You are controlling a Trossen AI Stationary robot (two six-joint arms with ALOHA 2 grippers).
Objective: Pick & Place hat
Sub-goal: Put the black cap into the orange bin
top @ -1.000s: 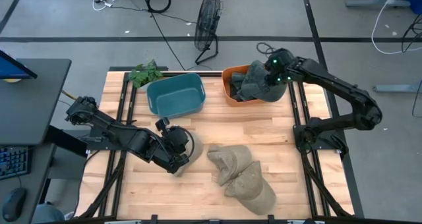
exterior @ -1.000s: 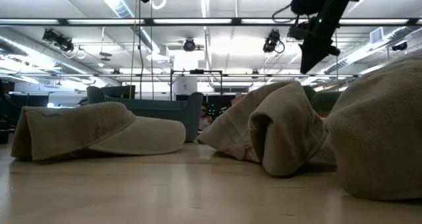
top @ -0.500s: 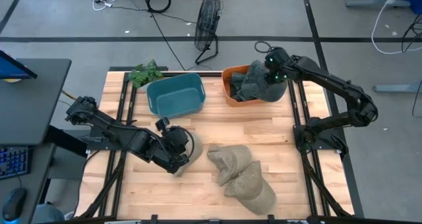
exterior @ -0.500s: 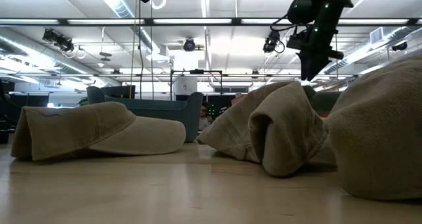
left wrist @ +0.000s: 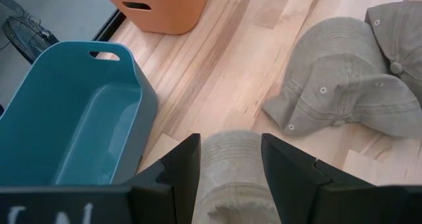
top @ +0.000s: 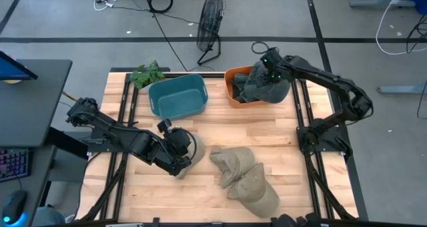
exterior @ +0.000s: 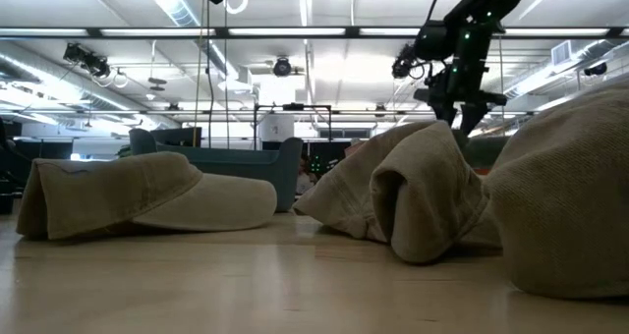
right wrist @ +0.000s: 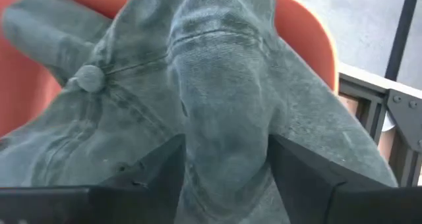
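The dark grey hat (top: 257,85) lies heaped in the orange bin (top: 233,87) at the far right of the table (top: 267,140), its crown and brim spilling over the bin's rim. In the right wrist view the right end effector (right wrist: 224,159) has its fingers spread to either side of a ridge of that grey cloth, touching or all but touching it, not yet pinched shut.

Over the last second this arm has swung its wrist leftward across the bin and come lower over the hat (the low view shows it dropping toward the fabric too). That reads as the final approach to a grasp: the hat is already in the bin, so this looks like a brief regrasp to adjust it there, not the start of a pick and place.

Nearer the front, three tan hats rest on the wood. The left end effector (left wrist: 231,163) has not moved in that time; its fingers stand apart well above one tan hat (left wrist: 232,168), not clamped on it. The other two, a crumpled tan hat (top: 232,163) and a front tan hat (top: 257,189), lie touching just right of it. The teal bin (top: 177,97) sits beside the orange one, empty as far as the left wrist view shows.
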